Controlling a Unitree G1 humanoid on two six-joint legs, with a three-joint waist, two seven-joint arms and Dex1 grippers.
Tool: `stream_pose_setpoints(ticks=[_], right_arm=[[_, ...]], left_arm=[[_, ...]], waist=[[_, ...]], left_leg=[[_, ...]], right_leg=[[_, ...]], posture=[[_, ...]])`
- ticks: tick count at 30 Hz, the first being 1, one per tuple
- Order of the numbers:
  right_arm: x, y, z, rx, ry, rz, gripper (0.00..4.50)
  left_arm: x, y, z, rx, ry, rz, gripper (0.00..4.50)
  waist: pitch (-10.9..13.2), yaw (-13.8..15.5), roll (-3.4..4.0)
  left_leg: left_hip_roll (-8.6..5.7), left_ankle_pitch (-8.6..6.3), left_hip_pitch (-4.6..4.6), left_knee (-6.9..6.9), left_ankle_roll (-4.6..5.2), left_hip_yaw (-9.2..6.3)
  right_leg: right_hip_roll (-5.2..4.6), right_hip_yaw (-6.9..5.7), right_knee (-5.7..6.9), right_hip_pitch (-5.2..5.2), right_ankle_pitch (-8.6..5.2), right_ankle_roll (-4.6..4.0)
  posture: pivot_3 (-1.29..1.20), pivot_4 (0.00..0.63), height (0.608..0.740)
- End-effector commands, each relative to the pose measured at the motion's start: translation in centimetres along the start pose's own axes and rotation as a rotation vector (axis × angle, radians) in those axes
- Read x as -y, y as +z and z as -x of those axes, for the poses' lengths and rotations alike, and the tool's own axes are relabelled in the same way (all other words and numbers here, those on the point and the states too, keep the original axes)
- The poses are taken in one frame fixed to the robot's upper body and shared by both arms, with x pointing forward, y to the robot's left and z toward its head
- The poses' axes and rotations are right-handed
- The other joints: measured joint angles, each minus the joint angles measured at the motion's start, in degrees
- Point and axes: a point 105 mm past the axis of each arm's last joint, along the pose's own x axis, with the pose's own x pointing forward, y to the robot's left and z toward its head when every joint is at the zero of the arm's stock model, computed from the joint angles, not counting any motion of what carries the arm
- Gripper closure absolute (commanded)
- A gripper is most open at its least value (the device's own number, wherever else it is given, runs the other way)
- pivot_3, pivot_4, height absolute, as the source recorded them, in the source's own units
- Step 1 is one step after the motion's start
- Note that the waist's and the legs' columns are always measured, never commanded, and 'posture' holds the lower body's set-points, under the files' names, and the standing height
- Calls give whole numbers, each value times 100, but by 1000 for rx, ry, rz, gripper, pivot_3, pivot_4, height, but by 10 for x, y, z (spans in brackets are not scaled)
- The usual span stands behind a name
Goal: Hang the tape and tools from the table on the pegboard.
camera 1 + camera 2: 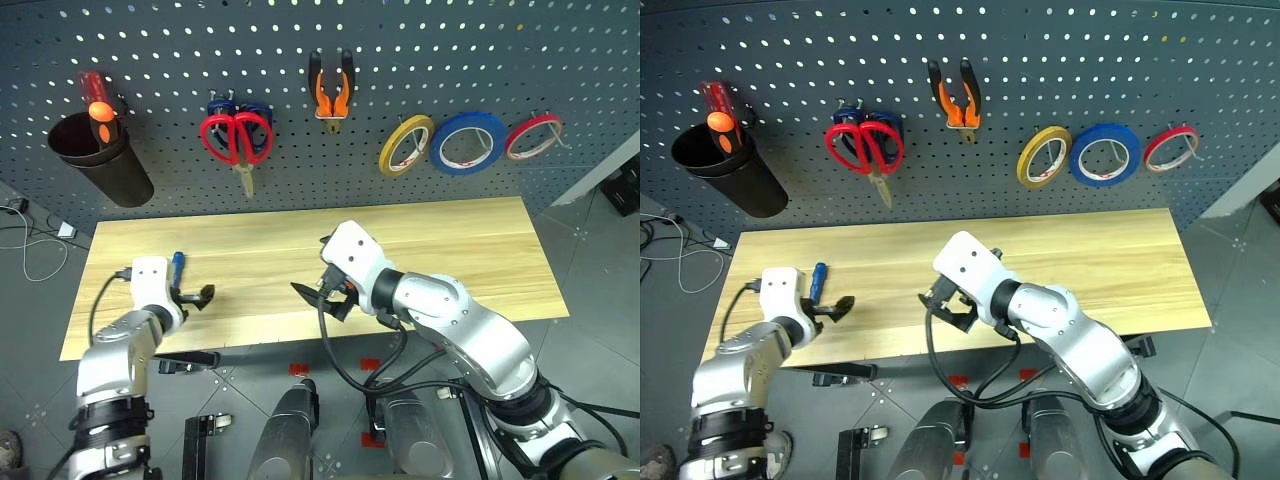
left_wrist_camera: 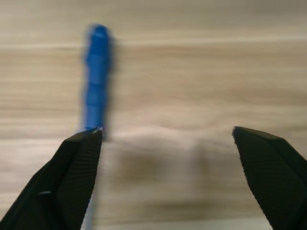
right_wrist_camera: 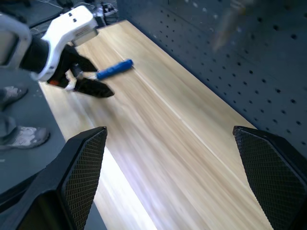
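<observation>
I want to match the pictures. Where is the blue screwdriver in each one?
Left eye: screwdriver on the table, beside the left gripper.
Right eye: same spot.
Left wrist: over one finger.
Right wrist: far end of table.
Shared landmark: the wood grain.

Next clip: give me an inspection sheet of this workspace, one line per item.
Surface: wooden table, bare apart from the screwdriver.
Job's things: blue-handled screwdriver lies on the table; red scissors, pliers and blue tape hang on the pegboard.
Clutter: yellow tape, red tape, black cup with a tool, all on the pegboard.
Hands: left hand open beside the screwdriver; right hand open above the table.
Cables: white cable on the floor.
Surroundings: grey floor.
</observation>
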Motion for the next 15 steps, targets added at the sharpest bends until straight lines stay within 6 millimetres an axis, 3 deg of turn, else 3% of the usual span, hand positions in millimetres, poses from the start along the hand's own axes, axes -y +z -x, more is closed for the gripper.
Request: stream_pose_setpoints(ticks=[1,9,15], right_arm=[[-4,18,-3,29,3,13,0],[-22,38,-15,42,76,17,0],[-33,41,-17,37,131,32,0]], left_arm=[[-17,9,2,15,14,-20,64],[-21,17,-18,-45,-46,24,64],[-29,16,-34,-102,-26,65,64]], waist=[[23,-3,-6],[152,6,-10],[247,-49,-41]], left_leg=[[-1,-1,0,0,1,2],[-2,-10,-8,-10,16,7],[-2,0,-42,-1,0,12]], right_leg=[[-1,2,-2,0,0,0],[-3,9,-3,-13,0,-1],[-3,12,15,-54,1,-1]], posture=[[-100,414,740],[-98,455,740],[-106,472,740]])
